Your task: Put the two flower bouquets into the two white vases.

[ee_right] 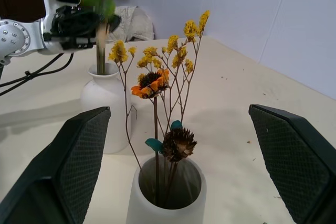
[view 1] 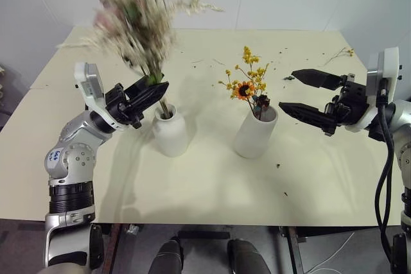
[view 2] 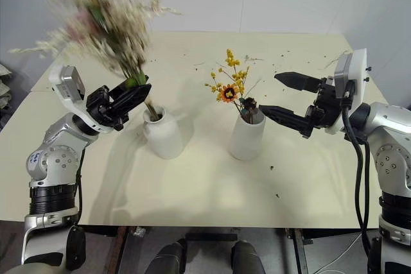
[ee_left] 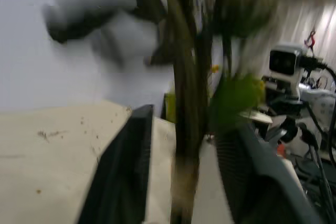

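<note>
— Standing where, exactly, is the pink-rose bouquet (view 1: 138, 14)?

— Rising from the round-bodied vase (view 1: 171, 131), its brown stems (view 1: 164, 108) are going into the narrow neck just below the left claw (view 1: 154, 89). The blossoms and pale sprigs are spreading above that claw.

— Is that claw clamping the stems?

— Its two black fingers (ee_left: 123, 174) are flanking the stems on either side, and in the left wrist view a gap is showing on both sides. They are loosening, not gripping.

— And the other bouquet?

— The yellow bouquet (ee_right: 157, 72) with its small sunflower is sitting upright in the cylinder vase (view 1: 255, 133), which is resting on the table (view 1: 308, 178) directly ahead of the right claw (view 1: 297, 92). From the right wrist view the vase mouth is lying between the two fingers, a little beyond them.

— What is the right claw doing?

— Hovering with its fingers spread wide apart, touching neither vase nor flowers. Loose plant crumbs (view 1: 280, 166) are lying on the table below it.
</note>
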You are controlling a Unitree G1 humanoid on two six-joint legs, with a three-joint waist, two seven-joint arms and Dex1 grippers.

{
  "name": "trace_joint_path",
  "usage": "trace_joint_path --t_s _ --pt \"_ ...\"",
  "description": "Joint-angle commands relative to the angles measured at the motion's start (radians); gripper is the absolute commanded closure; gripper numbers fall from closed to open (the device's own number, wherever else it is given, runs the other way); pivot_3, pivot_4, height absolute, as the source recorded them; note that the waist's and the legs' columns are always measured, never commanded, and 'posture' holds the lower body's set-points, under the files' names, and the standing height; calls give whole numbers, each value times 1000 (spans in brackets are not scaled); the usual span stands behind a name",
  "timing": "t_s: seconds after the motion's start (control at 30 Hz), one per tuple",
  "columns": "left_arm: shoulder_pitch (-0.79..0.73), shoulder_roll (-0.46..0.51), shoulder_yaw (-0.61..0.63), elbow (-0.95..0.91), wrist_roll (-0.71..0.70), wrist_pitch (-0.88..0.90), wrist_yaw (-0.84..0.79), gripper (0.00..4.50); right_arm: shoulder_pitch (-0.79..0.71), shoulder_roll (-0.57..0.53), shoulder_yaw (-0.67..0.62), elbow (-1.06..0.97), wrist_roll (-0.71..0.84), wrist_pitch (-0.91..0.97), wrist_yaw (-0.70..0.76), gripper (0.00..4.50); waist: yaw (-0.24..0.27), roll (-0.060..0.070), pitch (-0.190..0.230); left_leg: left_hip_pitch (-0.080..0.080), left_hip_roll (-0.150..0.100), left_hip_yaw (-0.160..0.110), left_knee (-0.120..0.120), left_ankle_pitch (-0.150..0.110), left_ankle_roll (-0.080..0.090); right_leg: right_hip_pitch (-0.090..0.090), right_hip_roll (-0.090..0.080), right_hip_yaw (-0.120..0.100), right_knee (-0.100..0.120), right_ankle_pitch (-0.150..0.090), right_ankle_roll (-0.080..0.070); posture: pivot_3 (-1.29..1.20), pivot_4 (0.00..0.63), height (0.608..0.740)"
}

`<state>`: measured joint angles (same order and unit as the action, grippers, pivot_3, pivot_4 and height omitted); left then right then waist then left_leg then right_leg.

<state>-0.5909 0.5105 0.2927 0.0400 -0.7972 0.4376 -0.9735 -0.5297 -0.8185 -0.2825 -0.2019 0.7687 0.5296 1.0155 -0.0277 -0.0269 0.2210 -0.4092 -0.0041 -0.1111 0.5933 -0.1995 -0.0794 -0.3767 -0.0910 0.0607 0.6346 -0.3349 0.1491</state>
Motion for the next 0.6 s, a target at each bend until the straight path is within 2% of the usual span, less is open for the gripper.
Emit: trace_joint_path --t_s 0.03,0.13,0.2,0.37,0.6 --pt "17 38 -2 -45 28 -29 -29 1402 2 7 -23 -32 16 -10 -8 0 0 0 0 0 0 0 0 0 0 0 0 0 0 0 0 0 150 740" --pt "16 54 -3 -37 62 -71 -45 498 0 12 -20 -29 15 -12 -9 0 1 0 0 0 0 0 0 0 0 0 0 0 0 0 0 0 150 740" --pt "15 101 -3 -19 88 -85 -82 21 -3 13 -21 -24 15 -12 -4 0 1 0 0 0 0 0 0 0 0 0 0 0 -1 0 0 0 150 740" --pt "21 211 -9 15 139 -113 -160 21 26 -30 -44 -14 29 2 56 0 0 0 0 0 0 0 -3 0 0 0 0 0 -3 0 0 0 150 740" --pt "10 368 2 182 204 -183 -307 21 104 -110 -83 28 -22 -55 142 0 0 1 0 0 0 1 -6 -2 2 0 0 0 -7 0 0 0 150 740"
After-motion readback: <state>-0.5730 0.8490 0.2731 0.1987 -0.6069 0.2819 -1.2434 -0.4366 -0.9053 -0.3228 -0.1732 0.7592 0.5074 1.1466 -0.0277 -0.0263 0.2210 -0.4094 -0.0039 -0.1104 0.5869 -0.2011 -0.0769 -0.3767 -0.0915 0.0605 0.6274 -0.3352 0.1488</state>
